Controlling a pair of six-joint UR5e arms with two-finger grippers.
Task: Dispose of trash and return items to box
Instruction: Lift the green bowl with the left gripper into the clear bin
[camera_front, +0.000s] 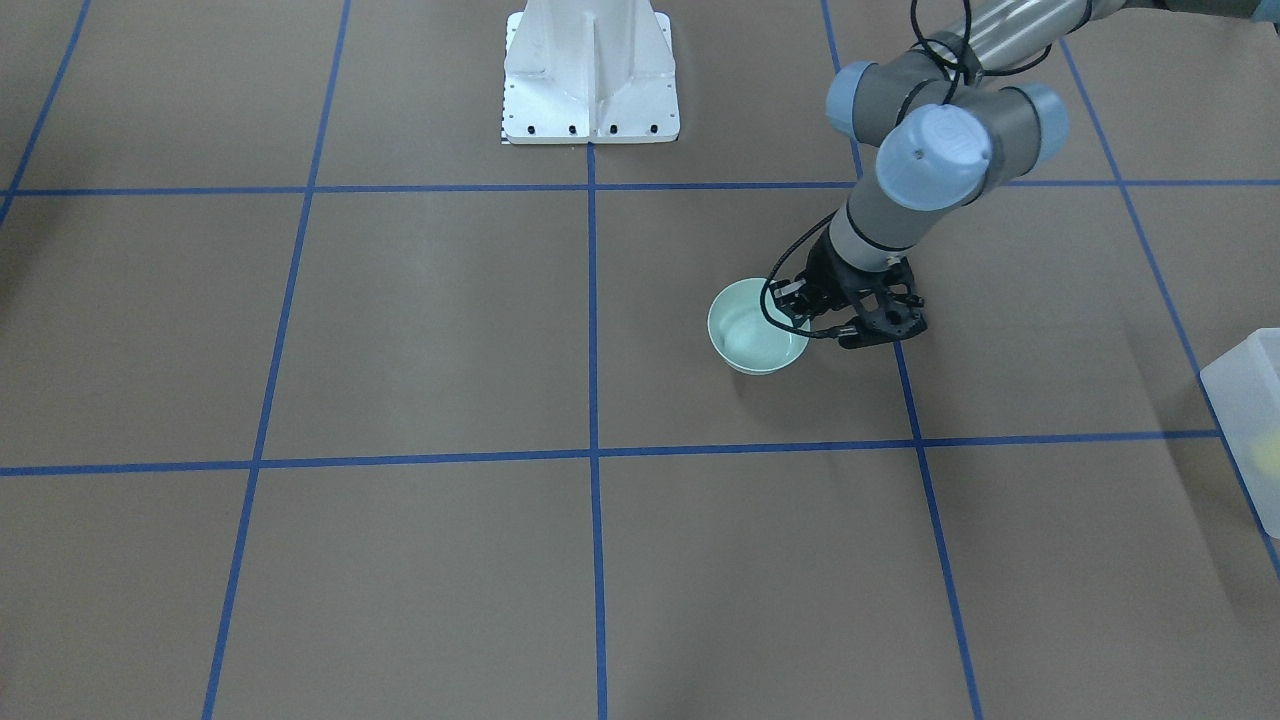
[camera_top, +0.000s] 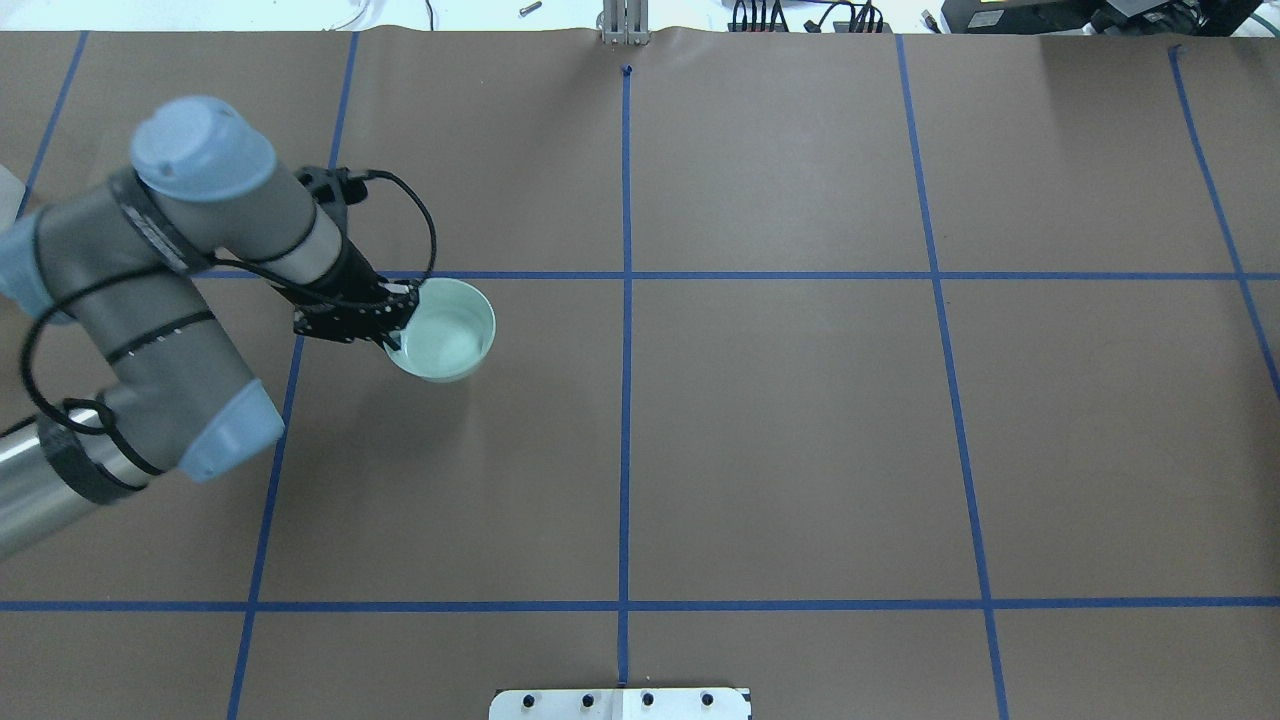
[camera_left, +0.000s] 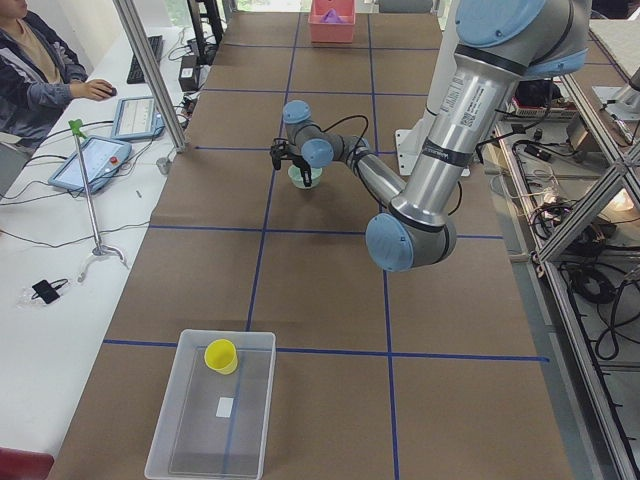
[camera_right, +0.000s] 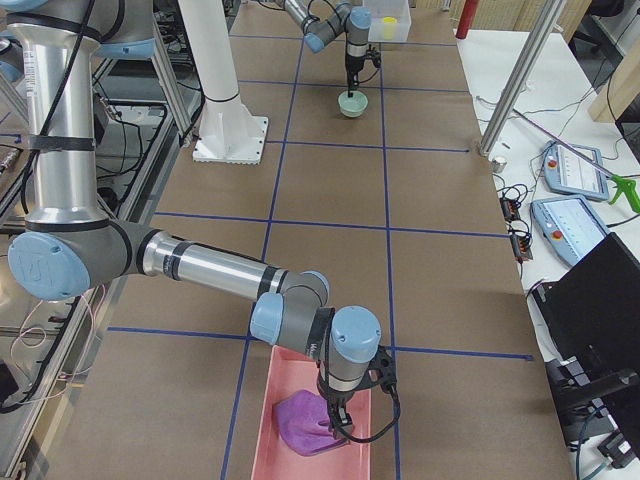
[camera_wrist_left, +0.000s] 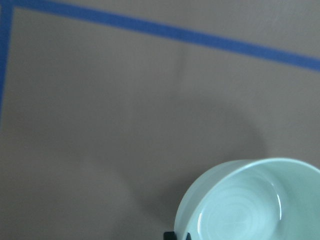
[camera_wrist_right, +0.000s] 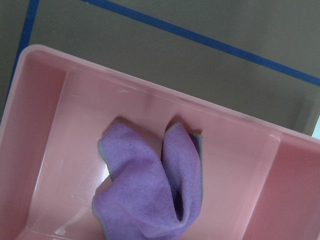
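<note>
- Nearest the left wrist camera, the bowl is held just above the table, in its left half. It is upright with its mouth up; being round, it has no long axis in plan, and its own axis is vertical.
- The left gripper is set down from above at the bowl's left rim, seemingly with one finger inside the wall and one outside. A rim pinch is judged to be intended, as the bowl looks too wide to be spanned. The fingers are pressed onto the wall.
- The box is laid at the table's left end, well apart from the bowl. Its long axis runs along the table's length, and its open side is up so that items can be lowered in.
- The cup is already stood upright inside the box, at the end nearer the bowl, so only the bowl is judged left to return.
- The right gripper is hung over the pink tray at the right end, well above the purple cloth. Whether its fingers are apart or together cannot be told.
</note>
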